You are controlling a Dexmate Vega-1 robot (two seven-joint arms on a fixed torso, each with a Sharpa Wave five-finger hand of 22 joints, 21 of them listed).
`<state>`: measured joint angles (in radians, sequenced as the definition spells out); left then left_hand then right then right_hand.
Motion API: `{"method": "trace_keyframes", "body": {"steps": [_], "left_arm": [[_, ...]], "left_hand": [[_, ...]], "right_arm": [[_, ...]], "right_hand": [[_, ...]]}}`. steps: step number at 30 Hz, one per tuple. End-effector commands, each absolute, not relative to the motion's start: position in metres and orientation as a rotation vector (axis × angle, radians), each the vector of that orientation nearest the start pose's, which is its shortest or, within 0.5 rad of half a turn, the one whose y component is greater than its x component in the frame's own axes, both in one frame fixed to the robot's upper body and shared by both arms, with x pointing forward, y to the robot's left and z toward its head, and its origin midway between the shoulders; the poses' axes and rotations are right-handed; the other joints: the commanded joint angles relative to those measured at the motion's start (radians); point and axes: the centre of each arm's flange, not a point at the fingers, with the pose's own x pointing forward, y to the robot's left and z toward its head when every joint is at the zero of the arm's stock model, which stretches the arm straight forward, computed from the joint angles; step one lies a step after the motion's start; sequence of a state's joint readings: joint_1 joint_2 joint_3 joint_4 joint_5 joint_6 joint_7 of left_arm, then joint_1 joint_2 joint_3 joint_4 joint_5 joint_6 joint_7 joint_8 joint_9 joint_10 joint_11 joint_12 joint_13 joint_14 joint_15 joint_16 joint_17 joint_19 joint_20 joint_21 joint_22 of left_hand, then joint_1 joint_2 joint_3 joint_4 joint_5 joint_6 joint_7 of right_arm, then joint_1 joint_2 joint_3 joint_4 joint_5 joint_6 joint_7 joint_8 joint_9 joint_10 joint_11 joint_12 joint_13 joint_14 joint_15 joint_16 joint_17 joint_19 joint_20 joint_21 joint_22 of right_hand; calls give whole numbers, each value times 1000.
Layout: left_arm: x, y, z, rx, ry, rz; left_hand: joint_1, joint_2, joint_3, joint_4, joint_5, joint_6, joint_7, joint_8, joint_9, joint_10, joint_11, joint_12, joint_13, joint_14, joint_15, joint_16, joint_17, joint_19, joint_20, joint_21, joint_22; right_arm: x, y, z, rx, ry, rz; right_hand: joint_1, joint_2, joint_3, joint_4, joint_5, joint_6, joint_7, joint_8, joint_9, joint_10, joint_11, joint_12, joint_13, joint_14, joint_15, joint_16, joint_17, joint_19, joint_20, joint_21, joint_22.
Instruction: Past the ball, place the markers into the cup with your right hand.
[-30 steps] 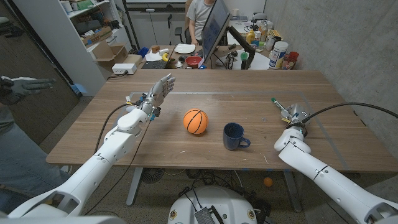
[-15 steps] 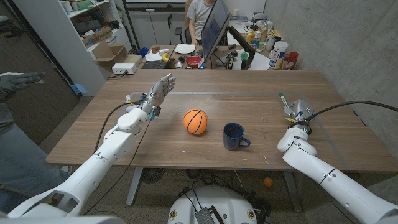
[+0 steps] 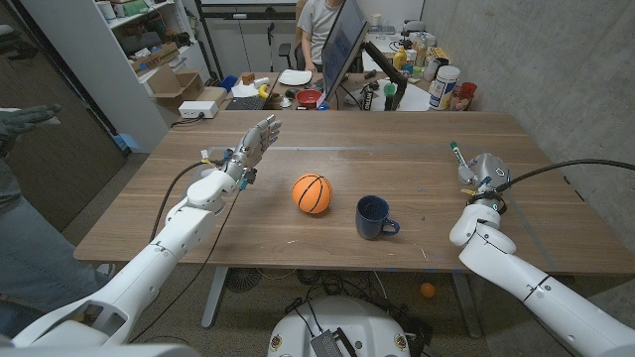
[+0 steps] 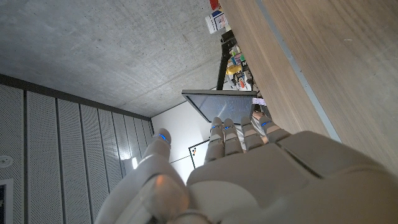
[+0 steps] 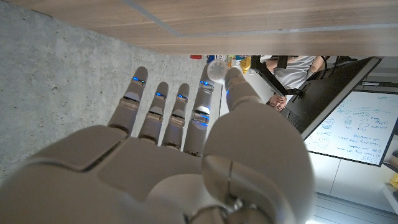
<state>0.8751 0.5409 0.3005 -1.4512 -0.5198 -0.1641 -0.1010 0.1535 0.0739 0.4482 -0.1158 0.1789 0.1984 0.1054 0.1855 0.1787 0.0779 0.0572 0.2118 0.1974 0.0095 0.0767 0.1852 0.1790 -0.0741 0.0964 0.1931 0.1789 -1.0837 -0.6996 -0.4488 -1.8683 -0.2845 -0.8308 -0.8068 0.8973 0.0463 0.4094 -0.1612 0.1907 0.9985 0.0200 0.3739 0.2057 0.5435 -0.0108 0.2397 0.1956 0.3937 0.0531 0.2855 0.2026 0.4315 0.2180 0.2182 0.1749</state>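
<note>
While the right hand [image 3: 483, 174] pinches a green-capped marker [image 3: 458, 157] between thumb and finger above the tabletop [image 3: 417, 139], the blue cup [image 3: 374, 217] stands well off to its left, with the orange ball [image 3: 312, 193] just beyond the cup. Further left, the left hand [image 3: 251, 147] holds nothing, its fingers extended.

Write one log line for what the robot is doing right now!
right hand: pinches marker, raised | cup: upright beside ball | left hand: holds nothing
</note>
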Motion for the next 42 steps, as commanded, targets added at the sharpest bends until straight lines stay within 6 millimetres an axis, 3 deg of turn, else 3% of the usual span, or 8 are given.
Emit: {"method": "trace_keyframes", "body": {"steps": [1, 15, 42], "left_arm": [[632, 281, -1, 122, -601, -283], [635, 281, 0, 117, -603, -283], [632, 278, 8, 149, -606, -279]], "left_hand": [[8, 1, 0, 2, 2, 9, 0, 5, 4, -2, -1, 0, 3, -7, 5, 3, 5, -4, 1, 6, 4], [8, 1, 0, 2, 2, 10, 0, 5, 4, -3, -2, 0, 3, -7, 6, 3, 5, -5, 2, 6, 4], [9, 2, 0, 2, 2, 11, 2, 5, 4, -2, -1, 1, 3, -8, 5, 4, 5, -7, 2, 7, 4]], "right_arm": [[535, -341, -57, -1068, -400, -874], [515, -341, -36, -1166, -556, -883], [492, -342, -5, -1230, -918, -884]], "right_hand": [[27, 29, -3, 5, 1, 98, -107, 60, 2, 4, -11, -4, 0, 8, -12, 9, 5, 11, -1, -3, 2], [21, 30, -12, 11, 2, 91, -124, 54, 0, 10, -37, -9, 1, 12, -23, 11, 8, 21, -2, -4, 2], [2, 31, -14, 23, 9, 87, -146, 49, -2, 31, -64, -11, 3, 30, -50, 7, 7, 56, -5, 2, 2]]}}
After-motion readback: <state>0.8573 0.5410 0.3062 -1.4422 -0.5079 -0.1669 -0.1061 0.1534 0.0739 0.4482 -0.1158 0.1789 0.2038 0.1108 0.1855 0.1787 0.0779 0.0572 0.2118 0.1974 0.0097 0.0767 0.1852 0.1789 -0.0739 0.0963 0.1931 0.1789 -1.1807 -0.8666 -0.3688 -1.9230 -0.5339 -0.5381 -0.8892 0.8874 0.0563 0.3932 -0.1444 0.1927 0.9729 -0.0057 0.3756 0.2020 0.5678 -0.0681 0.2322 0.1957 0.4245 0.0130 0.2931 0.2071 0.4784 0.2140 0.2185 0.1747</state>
